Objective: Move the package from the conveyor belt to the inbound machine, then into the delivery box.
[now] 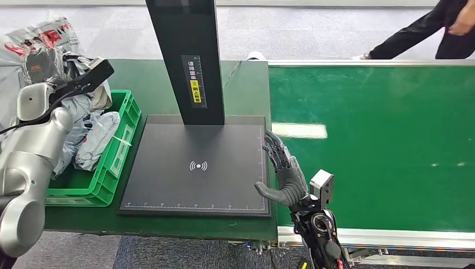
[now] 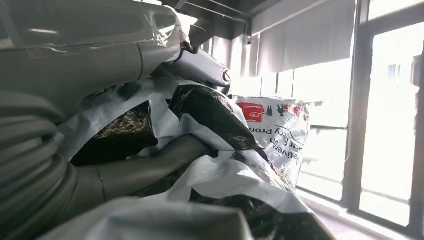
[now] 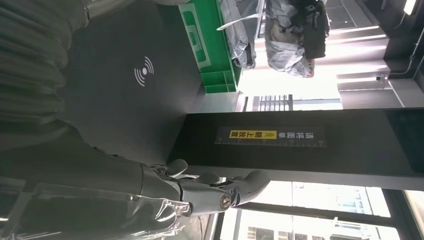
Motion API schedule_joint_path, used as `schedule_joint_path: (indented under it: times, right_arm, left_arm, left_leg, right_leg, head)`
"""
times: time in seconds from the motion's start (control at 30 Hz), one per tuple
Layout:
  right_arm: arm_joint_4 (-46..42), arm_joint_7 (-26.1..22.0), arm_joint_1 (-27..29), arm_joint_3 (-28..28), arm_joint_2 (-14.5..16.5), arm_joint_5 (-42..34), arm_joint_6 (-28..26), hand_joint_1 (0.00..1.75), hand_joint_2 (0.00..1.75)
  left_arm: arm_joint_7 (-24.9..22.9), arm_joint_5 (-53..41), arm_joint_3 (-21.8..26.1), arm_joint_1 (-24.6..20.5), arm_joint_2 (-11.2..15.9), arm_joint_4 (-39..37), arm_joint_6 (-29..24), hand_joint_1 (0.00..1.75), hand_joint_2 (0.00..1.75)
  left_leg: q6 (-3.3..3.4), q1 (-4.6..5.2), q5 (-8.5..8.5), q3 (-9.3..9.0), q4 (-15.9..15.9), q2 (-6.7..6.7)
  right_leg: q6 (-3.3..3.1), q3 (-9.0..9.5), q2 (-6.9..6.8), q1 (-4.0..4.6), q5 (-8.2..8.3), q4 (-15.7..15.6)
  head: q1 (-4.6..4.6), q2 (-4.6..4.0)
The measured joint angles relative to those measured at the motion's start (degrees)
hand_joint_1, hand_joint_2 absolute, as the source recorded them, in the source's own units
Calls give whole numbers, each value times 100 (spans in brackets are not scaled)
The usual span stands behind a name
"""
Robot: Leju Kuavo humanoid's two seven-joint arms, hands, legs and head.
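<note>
The green conveyor belt [image 1: 381, 145] fills the right of the scene, and its surface carries no package. Left of it, on the dark green bench [image 1: 145, 84], lies the black inbound machine [image 1: 196, 165], a flat scan pad with a white wireless mark and a black upright post rising from its far edge. At the far left of the bench stands the green delivery box [image 1: 115, 162], with several grey bagged parcels lying inside it. The left hand [image 2: 150, 170] is raised at the far left, above the box, and its fingers are closed around the package [image 1: 42, 53], a crumpled grey plastic bag with red and black print; the bag bunches between the thumb and the darker fingers in the left wrist view. The right hand [image 1: 285, 174] hovers at the right edge of the scan pad, beside the belt, fingers apart and nearly straight, holding nothing, well apart from the package.
</note>
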State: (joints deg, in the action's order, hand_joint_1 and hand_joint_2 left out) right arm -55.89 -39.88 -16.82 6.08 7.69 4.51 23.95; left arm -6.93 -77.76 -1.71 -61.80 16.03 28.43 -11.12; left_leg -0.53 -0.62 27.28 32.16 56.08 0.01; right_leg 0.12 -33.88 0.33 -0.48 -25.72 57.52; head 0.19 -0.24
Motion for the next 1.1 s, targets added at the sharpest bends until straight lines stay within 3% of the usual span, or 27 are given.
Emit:
schedule_joint_path:
  times: [0.3, 0.83, 0.87, 0.97, 1.0, 1.1]
  right_arm:
    - [-32, 13, 3, -6, -7, 48, -21, 0, 175]
    - [45, 26, -171, -3, 13, 53, -54, 0, 175]
    - [47, 26, -170, -3, 17, 55, -64, 0, 175]
    - [50, 26, -161, -1, 22, 57, -84, 0, 175]
    - [50, 27, -159, 1, 22, 55, -91, 0, 175]
    - [50, 32, -137, 2, 22, 48, -122, 0, 175]
  left_arm:
    - [-201, -293, -49, 255, 225, -263, 389, 175, 175]
    - [-334, -367, -33, 999, -118, -529, 320, 175, 175]
    - [-327, -360, -25, 1016, -138, -540, 322, 166, 175]
    - [-232, -273, 23, 1039, -180, -572, 320, 35, 175]
    - [-147, -199, 58, 1049, -192, -580, 270, 0, 175]
    - [282, 175, 253, 1101, -242, -589, -132, 0, 175]
  left_leg:
    - [0, 1, 0, 4, 0, -2]
    - [0, 2, 0, -2, 0, -4]
    - [0, 2, 0, -4, 0, -4]
    - [0, 2, 0, -9, 0, -4]
    - [0, 2, 0, -11, 0, -4]
    - [0, 2, -1, -14, 0, -7]
  right_leg:
    - [0, -3, -2, -1, -1, -1]
    - [0, 5, -4, -2, -1, -1]
    - [0, 6, -4, -2, -1, -1]
    - [0, 12, -5, -2, -1, -1]
    - [0, 13, -5, -2, -1, -1]
    - [0, 14, -6, -2, -1, -1]
  head:
    - [1, 0]
    - [0, 0]
    - [0, 0]
    - [0, 0]
    - [0, 0]
    - [0, 0]
